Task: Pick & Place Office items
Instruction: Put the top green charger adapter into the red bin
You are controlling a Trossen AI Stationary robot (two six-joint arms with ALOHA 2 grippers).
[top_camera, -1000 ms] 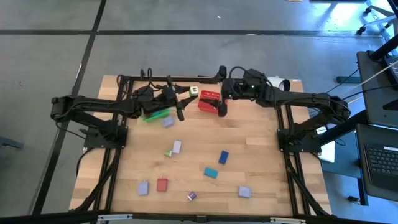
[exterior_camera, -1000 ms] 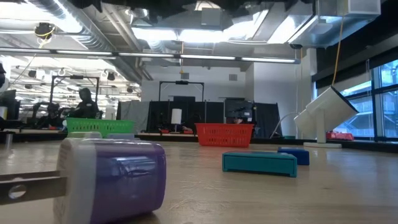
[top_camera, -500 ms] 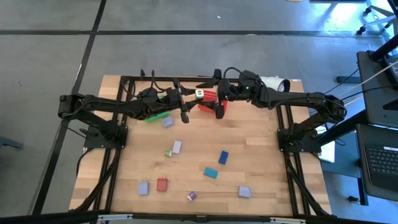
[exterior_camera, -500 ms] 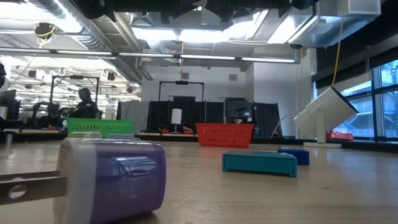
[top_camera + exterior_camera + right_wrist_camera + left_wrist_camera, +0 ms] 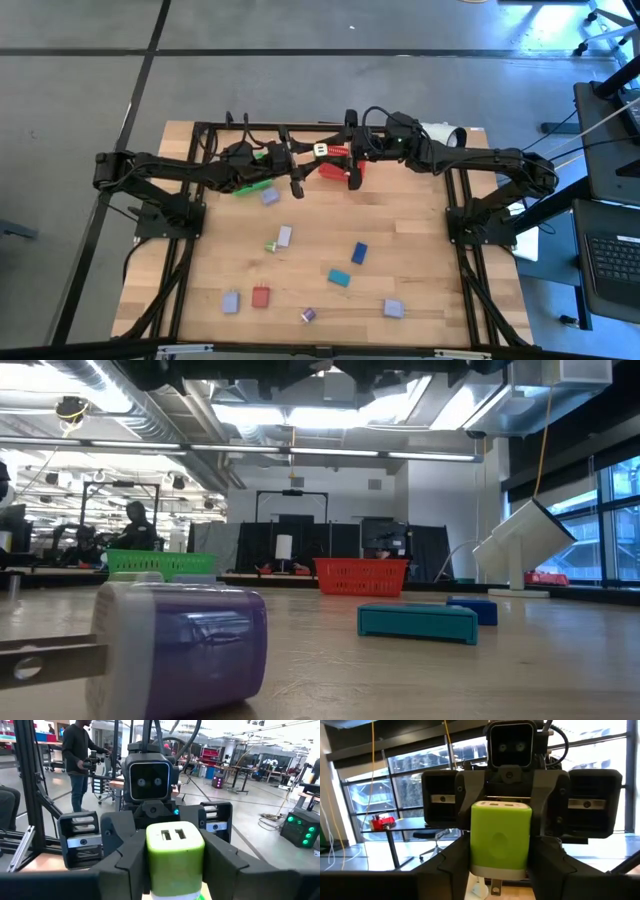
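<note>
I'm watching the green-and-white charger block hanging above the table's far edge, between two baskets, with the left gripper and right gripper both clamping it. I'm counting nine pieces lying loose on the table.
</note>
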